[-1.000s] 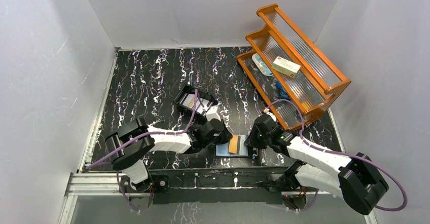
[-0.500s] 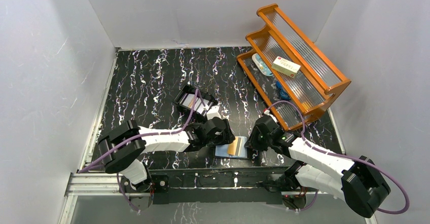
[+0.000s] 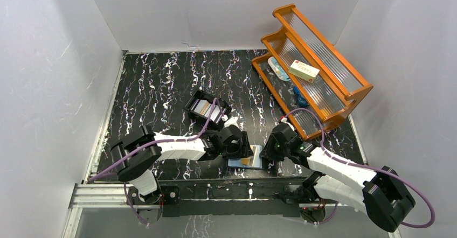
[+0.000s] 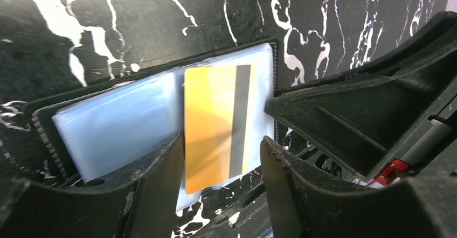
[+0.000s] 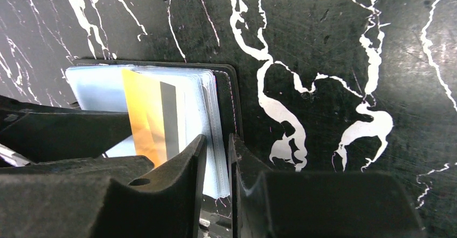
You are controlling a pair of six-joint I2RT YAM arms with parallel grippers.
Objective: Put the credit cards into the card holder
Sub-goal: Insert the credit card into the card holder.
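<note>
Left claw (image 4: 222,144): newly opened, wide astride the orange card (image 4: 210,119), which sticks out of the card holder (image 4: 108,125). Right claw (image 5: 217,146): narrow, pinching the holder's edge. Risk: your retreat may drag the card out.

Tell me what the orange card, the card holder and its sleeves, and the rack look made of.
Orange card: likely glossy plastic; it shows sheen and a dark stripe. Card holder cover: black, leather-like, matte, stitched along its edge. Its sleeves: clear soft plastic, faintly blue, shiny. Rack: probably varnished orange-brown wood, with ribbed translucent shelves.
</note>
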